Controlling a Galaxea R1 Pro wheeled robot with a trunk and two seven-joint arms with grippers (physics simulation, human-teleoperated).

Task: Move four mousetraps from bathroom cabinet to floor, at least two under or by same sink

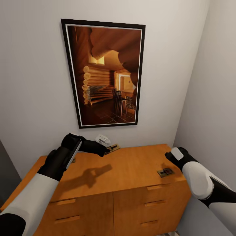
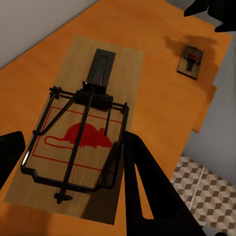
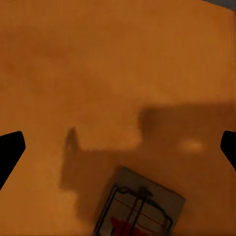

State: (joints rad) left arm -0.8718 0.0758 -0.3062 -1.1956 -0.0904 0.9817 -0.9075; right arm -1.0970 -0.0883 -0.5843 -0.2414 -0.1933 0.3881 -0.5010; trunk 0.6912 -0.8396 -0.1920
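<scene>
Two tan wooden mousetraps (image 1: 113, 148) (image 1: 165, 172) lie on the orange-brown wooden cabinet (image 1: 131, 164) top. The left gripper (image 2: 73, 157) holds another between its fingers, lifted above the top. The right gripper (image 3: 118, 147), spread, hovers above one of the two. None floored yet.

Head cam looks down from above at the cabinet (image 1: 114, 170) top and the wall behind it. Both wrist cams hover close over that same orange top, and the left one shares the front-right mousetrap (image 2: 190, 62) with the right.
</scene>
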